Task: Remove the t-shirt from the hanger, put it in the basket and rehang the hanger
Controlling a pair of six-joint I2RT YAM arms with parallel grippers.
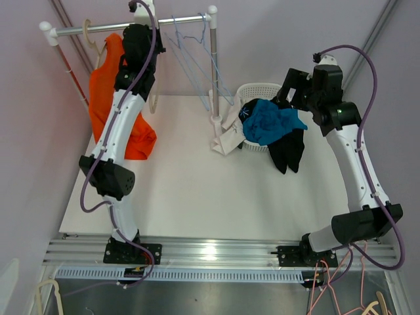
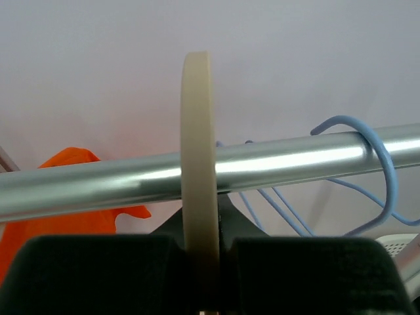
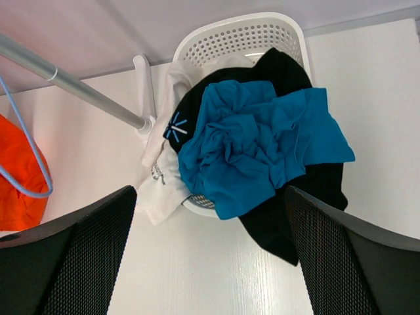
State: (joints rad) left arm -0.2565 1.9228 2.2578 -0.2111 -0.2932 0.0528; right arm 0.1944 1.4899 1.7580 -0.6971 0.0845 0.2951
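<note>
The left gripper (image 2: 200, 266) is clamped on the cream hanger hook (image 2: 197, 131), which sits over the rail (image 2: 295, 161). The orange t-shirt (image 1: 104, 92) hangs below it. The right gripper (image 3: 210, 259) is spread wide, empty, near the basket (image 3: 243, 33). Step in hand: unhooking. Next, lift the hanger hook clear of the rail.

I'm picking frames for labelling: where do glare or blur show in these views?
Left wrist: glare streaks the metal rail; the left fingers flanking the cream hanger hook are blurred. Top external: sharp, one hot spot on the aluminium frame. Right wrist: evenly lit, blue shirt crisp.
</note>
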